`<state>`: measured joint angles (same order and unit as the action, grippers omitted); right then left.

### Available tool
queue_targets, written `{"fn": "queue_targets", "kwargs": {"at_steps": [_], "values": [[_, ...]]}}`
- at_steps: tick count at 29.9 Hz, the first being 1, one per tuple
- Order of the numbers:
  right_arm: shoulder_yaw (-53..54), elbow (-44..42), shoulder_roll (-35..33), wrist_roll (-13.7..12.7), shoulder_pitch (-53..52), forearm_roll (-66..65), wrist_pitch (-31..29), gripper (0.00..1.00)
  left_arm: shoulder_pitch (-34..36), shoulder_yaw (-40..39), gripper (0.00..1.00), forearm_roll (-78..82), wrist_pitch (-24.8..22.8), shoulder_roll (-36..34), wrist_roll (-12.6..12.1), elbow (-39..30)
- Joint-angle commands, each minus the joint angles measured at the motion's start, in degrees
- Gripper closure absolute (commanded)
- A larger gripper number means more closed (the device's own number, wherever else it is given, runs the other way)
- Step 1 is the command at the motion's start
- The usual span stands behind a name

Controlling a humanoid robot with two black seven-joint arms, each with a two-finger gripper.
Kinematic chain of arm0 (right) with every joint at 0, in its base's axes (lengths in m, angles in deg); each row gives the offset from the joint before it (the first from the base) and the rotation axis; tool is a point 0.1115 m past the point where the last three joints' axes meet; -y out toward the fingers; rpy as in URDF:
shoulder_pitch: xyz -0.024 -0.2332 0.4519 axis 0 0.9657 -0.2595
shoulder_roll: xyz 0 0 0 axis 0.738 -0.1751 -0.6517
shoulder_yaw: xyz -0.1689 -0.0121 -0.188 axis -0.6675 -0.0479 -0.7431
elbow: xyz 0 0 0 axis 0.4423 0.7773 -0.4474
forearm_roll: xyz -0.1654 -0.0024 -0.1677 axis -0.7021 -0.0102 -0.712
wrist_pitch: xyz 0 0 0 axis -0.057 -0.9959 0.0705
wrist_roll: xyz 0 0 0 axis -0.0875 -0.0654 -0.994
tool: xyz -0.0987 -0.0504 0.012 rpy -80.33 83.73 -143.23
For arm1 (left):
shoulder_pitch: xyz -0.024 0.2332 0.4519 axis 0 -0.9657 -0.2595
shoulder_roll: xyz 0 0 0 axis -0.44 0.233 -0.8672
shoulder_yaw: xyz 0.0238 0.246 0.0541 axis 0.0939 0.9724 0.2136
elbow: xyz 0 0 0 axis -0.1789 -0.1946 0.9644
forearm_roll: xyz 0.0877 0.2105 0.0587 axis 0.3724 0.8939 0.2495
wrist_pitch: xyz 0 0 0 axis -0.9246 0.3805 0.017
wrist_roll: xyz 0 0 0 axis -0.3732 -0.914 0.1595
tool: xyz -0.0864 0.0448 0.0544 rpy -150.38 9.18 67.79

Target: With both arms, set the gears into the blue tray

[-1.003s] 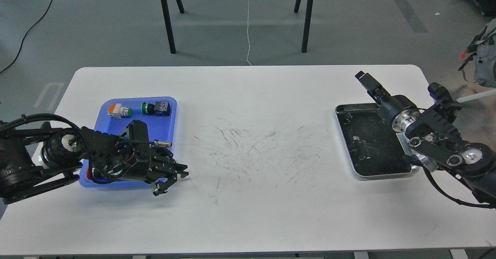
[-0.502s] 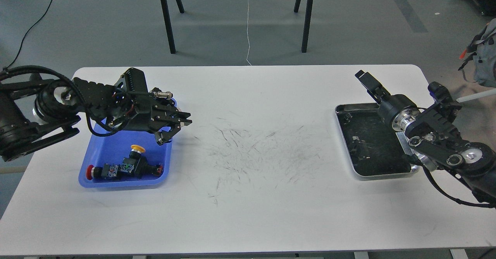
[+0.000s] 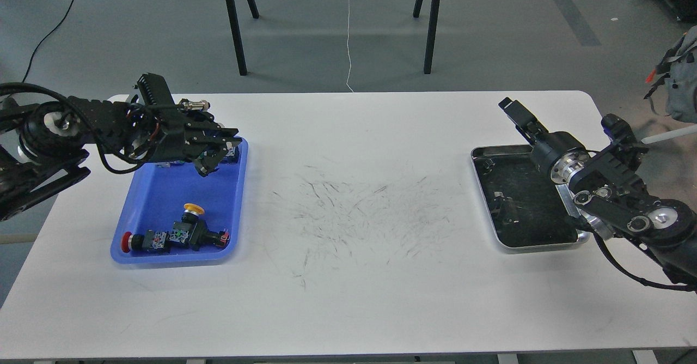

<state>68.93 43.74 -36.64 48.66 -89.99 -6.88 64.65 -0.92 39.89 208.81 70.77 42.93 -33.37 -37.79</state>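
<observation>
White worktop [image 3: 348, 309], scuffed mid-span. Left tool [image 3: 216, 151] hangs over the blue tray's [image 3: 158, 200] far end, fingers nearly closed, holding nothing visible. Right tool [image 3: 514, 114], spread unreadable, sits beyond the metal tray [image 3: 484, 211]; dark bits there, probably gears [image 3: 503, 200], lie nearest it.
</observation>
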Motion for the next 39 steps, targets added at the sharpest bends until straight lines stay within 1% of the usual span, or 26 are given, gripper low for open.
{"fn": "queue_targets", "kwargs": {"at_steps": [1,4,6,14,20,26,33,39], "values": [[0.0,-0.1,0.0,0.0,0.1,0.0,0.0,0.12,-0.8,0.5,0.88,-0.8,0.8,0.2,0.0,4.7],[0.0,-0.1,0.1,0.0,0.1,0.0,0.0,0.12,-3.9,0.6,0.88,-2.5,3.7,0.4,0.0,8.0],[0.0,-0.1,0.1,0.0,0.1,0.0,0.0,0.12,-5.5,0.6,0.88,-2.5,4.7,0.4,0.0,9.0],[0.0,-0.1,0.1,0.0,-0.1,0.0,0.0,0.12,-8.4,0.6,0.87,-5.3,5.4,2.6,0.0,13.1],[0.0,-0.1,0.0,0.0,0.1,0.0,0.0,0.12,-10.3,0.7,0.85,-6.5,5.8,3.7,0.0,16.6],[0.0,-0.1,0.1,0.0,0.3,0.0,0.0,0.12,-10.9,0.6,0.84,-6.7,6.0,4.4,0.0,18.1],[0.0,-0.1,0.1,0.0,0.3,-0.1,0.0,0.12,-10.9,0.6,0.84,-8.1,6.1,4.6,0.0,18.3],[0.0,-0.1,0.1,0.0,0.2,0.0,0.0,0.12,-10.9,1.1,0.79,-8.2,5.9,4.5,0.0,18.3]]}}
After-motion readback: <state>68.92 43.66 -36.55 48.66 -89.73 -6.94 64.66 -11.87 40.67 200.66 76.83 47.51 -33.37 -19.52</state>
